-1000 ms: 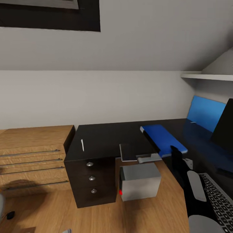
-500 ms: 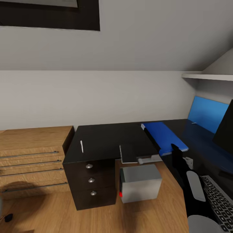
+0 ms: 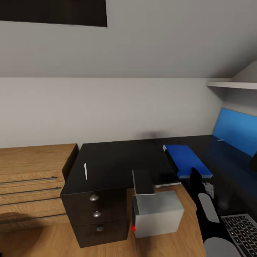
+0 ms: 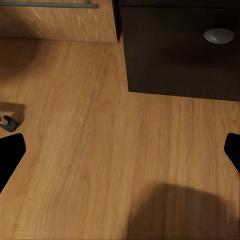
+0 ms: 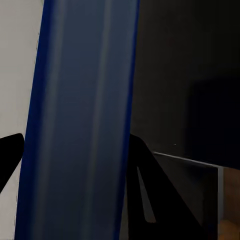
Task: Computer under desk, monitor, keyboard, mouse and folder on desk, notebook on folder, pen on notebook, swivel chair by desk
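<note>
Folder, a flat blue rectangle with a pale edge, is seen held above the black counter, between the right hand and the wall. In the right wrist view the folder is shown as a smooth blue band between the dark fingers, and it is gripped by that hand. One thin white pen is laid on the counter's matte top, well apart from the folder. One grey box-shaped computer with a red light is set on the wooden floor under the counter's edge. Three round metal knobs are counted on the counter's drawers. A grey keyboard is seen at the lower right corner. A wooden dresser with metal bar handles is placed beside the counter. The left hand is held open over the bare floor, its two dark fingertips wide apart.
</note>
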### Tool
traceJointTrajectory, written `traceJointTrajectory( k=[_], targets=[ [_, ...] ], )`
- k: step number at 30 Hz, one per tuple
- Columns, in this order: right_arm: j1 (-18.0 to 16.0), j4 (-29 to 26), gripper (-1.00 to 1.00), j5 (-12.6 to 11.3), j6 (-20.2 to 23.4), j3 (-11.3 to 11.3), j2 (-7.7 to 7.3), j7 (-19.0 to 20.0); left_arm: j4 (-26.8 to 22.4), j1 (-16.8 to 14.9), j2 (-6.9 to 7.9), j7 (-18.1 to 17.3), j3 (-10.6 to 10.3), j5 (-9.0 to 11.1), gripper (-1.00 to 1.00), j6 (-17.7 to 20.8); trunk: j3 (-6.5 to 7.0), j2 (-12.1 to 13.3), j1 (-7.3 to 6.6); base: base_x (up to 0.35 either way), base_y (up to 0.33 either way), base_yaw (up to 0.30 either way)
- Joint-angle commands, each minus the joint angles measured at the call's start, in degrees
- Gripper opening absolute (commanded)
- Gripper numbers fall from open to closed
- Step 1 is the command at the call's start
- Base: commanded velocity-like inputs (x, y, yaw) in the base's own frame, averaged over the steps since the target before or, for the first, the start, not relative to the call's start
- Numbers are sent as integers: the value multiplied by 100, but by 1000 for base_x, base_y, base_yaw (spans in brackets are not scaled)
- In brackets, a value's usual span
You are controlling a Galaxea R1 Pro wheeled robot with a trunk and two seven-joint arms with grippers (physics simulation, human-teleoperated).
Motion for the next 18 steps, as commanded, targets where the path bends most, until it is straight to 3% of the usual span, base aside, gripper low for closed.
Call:
traceJointTrajectory(
  k=[1, 5, 14, 18],
  targets=[
    [-19, 189, -100, -66, -75, 3, -62, -15, -5, 1, -7, -2, 5, 28, 100, -12, -5, -2, 3, 306, -104, 0],
    [-137, 721, -100, -73, -236, 5, -309, -16, 55, 1, -8, 5, 5, 28, 100, -5, -5, -2, 3, 250, -138, 0],
    [-245, 1027, -100, -81, -369, -9, -485, -19, 130, 1, -12, 6, 4, 25, 100, 5, -5, -2, 3, 49, -32, 0],
    [-491, 1516, -100, -95, -653, -12, -572, -17, 135, 1, -16, 7, 2, 21, 100, 5, -5, -2, 3, 4, -3, 0]
  ],
)
